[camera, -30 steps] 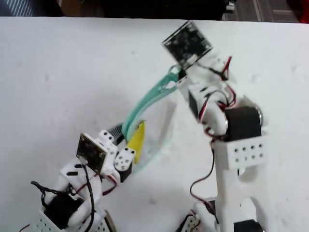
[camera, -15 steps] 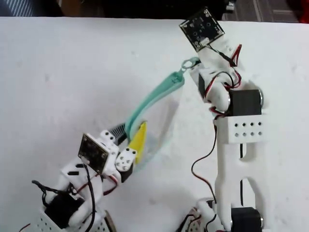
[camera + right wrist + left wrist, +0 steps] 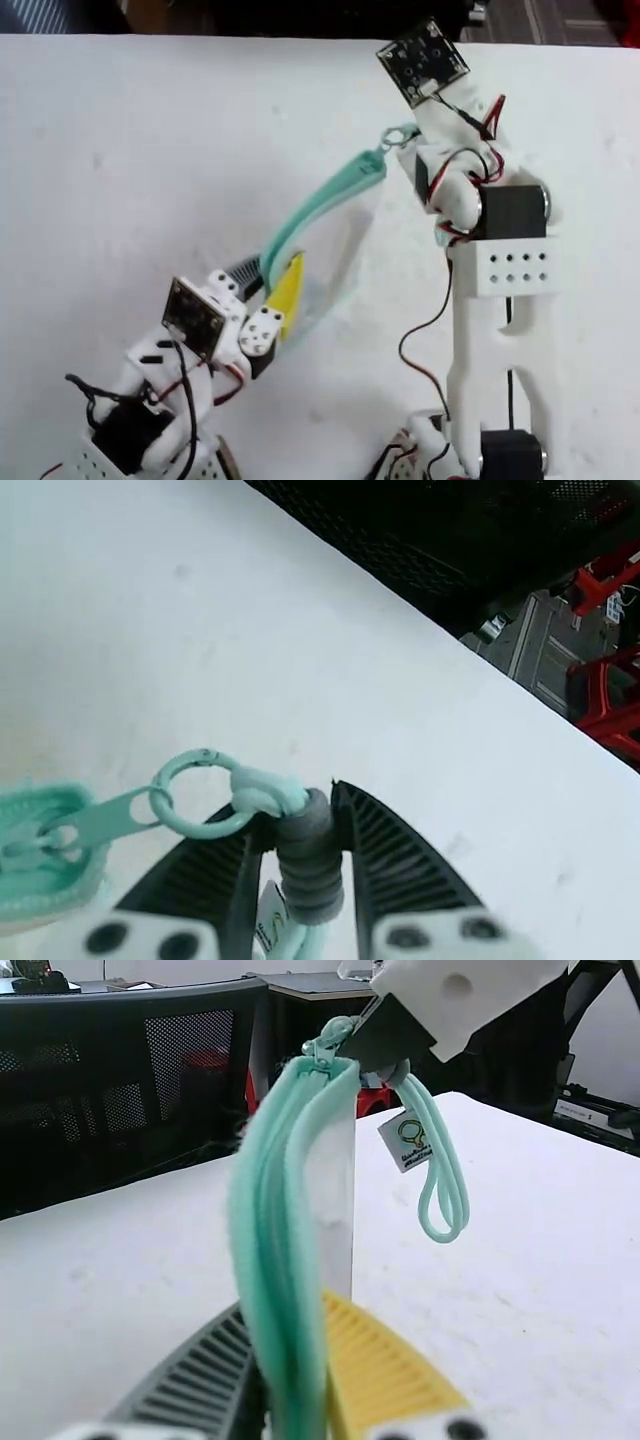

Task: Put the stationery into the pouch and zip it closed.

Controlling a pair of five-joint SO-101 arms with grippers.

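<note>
- Two grippers hold a mint-green zip pouch with a clear plastic side (image 3: 325,205) over the white surface (image 3: 120,150).
- Left gripper (image 3: 270,265) pinches one end; right gripper (image 3: 300,820) clamps the mint cord loop (image 3: 262,800) on the zip pull.
- Light, floppy — best gripped at the firmer zip edge.

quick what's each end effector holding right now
Left end effector: shut on the pouch.
Right end effector: shut on the zip pull cord.

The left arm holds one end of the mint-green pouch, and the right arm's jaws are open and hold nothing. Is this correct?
Not quite. The right gripper has its jaws shut on the cord loop of the zip pull, as the right wrist view shows. The left gripper does hold one end of the pouch.
</note>
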